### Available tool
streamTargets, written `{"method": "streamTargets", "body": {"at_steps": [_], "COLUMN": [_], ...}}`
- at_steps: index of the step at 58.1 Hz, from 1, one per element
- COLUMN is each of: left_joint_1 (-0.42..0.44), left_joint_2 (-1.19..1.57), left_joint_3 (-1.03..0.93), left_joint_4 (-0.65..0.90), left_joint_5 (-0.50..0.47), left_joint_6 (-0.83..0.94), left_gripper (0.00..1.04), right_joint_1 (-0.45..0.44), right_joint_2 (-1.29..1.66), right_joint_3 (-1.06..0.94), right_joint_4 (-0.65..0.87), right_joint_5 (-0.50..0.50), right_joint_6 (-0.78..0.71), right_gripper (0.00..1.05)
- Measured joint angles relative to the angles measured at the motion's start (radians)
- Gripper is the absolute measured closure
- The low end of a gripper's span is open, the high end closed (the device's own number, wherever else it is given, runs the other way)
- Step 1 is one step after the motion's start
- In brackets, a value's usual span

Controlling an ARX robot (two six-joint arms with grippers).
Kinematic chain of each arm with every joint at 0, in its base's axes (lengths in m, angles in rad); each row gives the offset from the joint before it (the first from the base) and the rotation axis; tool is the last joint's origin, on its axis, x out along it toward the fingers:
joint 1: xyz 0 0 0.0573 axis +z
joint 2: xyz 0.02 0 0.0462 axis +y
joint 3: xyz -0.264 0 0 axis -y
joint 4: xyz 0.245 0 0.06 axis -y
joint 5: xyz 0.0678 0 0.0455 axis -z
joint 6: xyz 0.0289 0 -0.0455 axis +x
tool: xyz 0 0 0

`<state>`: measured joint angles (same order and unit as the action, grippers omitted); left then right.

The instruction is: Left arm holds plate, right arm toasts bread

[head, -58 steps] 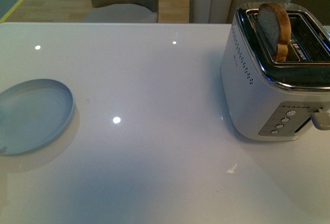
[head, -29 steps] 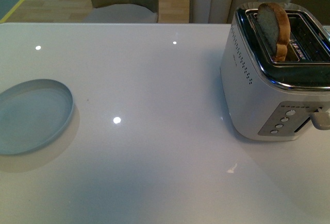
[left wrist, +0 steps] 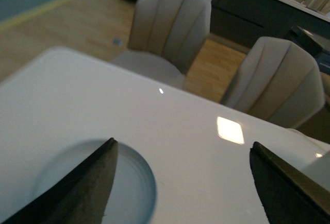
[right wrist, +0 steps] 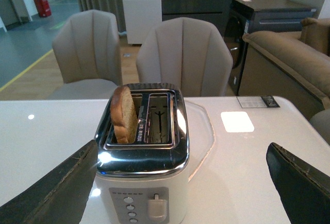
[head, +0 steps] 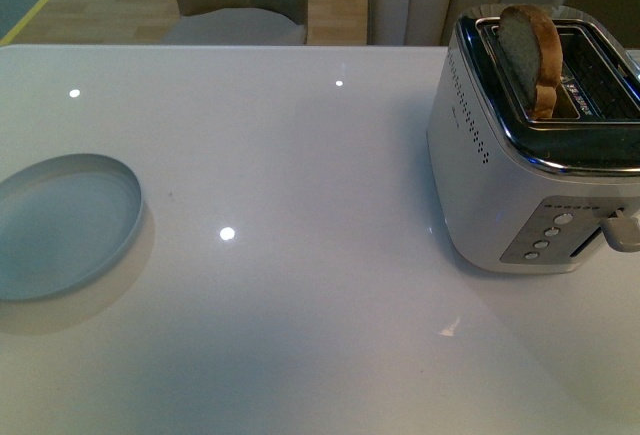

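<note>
The pale blue plate (head: 60,225) lies empty on the white table at the left; it also shows in the left wrist view (left wrist: 129,188), partly behind one finger. My left gripper (left wrist: 183,183) is open and empty above the table, back from the plate on the near side. The bread (head: 530,50) stands upright in the left slot of the white and chrome toaster (head: 520,185), its top half sticking out. In the right wrist view the bread (right wrist: 124,113) and toaster (right wrist: 142,183) sit in front of my right gripper (right wrist: 180,183), which is open and empty. No arm shows in the front view.
The toaster's lever (right wrist: 156,207) and round buttons (right wrist: 128,211) face the near side. Padded chairs (right wrist: 183,54) stand behind the far table edge. A small card (right wrist: 256,101) lies on the table behind the toaster. The table edge runs close behind the toaster.
A dark shadow at the plate's near edge has gone from the front view. Plate, toaster and bread have not moved.
</note>
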<state>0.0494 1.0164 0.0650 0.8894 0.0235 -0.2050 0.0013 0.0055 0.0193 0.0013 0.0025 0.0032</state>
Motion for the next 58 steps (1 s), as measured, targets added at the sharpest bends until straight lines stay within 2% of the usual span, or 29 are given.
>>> {"method": "streamTargets", "body": {"at_steps": [8, 22, 40, 58], "left_joint_1": [-0.044, -0.047, -0.047, -0.047], "left_joint_2": [-0.119, -0.305, -0.54, -0.687], "left_joint_3": [-0.02, -0.051, -0.052, -0.052], "left_joint_4": [-0.042, -0.203, -0.418, -0.56], "left_joint_5": [-0.018, -0.023, -0.024, -0.024], "left_joint_6": [0.141, 0.183, 0.19, 0.191], "left_gripper": [0.61, 1.02, 1.02, 1.02], "right_joint_1": [0.0, 0.0, 0.0, 0.0], "right_joint_2": [-0.001, -0.001, -0.001, -0.001], "right_joint_3": [0.0, 0.0, 0.0, 0.0], "right_joint_4": [0.0, 0.0, 0.0, 0.0], "right_joint_5": [-0.003, -0.002, -0.002, -0.002], "right_joint_6": [0.0, 0.0, 0.0, 0.0], "right_gripper": [0.09, 0.09, 0.09, 0.09]}}
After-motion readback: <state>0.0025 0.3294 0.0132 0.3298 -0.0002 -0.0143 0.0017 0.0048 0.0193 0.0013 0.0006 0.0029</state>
